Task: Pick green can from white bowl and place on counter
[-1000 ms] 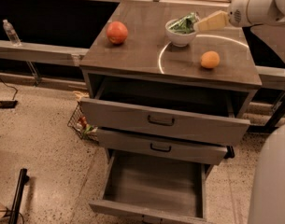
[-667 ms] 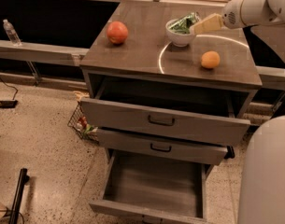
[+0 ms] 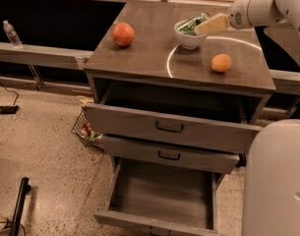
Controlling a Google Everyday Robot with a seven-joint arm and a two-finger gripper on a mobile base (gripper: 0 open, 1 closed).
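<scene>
The green can (image 3: 190, 25) lies tilted in the white bowl (image 3: 189, 40), shiny green with pale patches, sticking out above the rim. The bowl stands at the back middle of the grey-brown counter (image 3: 139, 58), on the edge of a faint circular ring. My gripper (image 3: 204, 26) reaches in from the right on a white arm, and its cream tip lies over the bowl's right rim, against the can. The can's lower part is hidden inside the bowl.
A red round fruit (image 3: 123, 34) sits at the counter's left. An orange fruit (image 3: 221, 63) sits right of the bowl. The top drawer (image 3: 169, 127) and bottom drawer (image 3: 162, 195) stand open. A wire basket (image 3: 88, 131) is on the floor at left. My white body (image 3: 277, 181) fills the lower right.
My gripper has moved slightly left and down, further over the bowl and closer onto the green can. The bowl, can and fruits have not moved.
</scene>
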